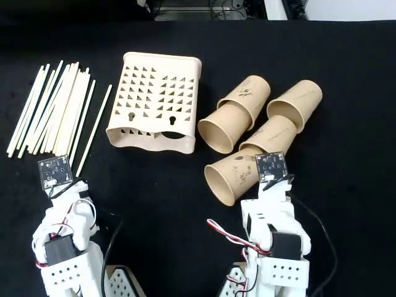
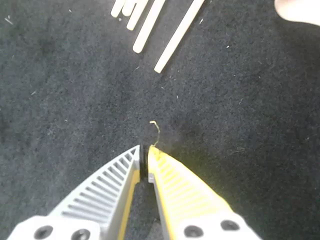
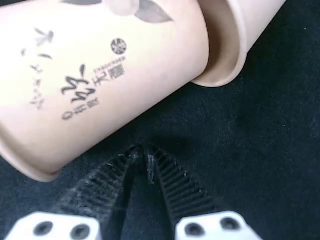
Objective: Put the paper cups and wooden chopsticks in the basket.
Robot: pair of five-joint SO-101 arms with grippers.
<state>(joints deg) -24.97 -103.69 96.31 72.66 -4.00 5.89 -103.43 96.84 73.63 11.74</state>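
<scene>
Several wooden chopsticks point(image 1: 52, 111) lie in a loose bundle at the table's far left; their near ends point(image 2: 157, 32) show in the left wrist view. A cream plastic basket point(image 1: 156, 102) lies on its side in the middle. Right of it lie several brown paper cups point(image 1: 260, 127) on their sides. My left gripper point(image 2: 145, 149) is shut and empty, just short of the chopstick ends. My right gripper point(image 3: 145, 150) is shut and empty, close beside the nearest cup point(image 3: 95, 80), which has another cup point(image 3: 240, 35) nested at its base.
The table is covered in black cloth point(image 1: 346, 167). Both arm bases stand at the near edge, the left arm point(image 1: 62, 241) and the right arm point(image 1: 272, 241). Dark equipment sits beyond the far edge.
</scene>
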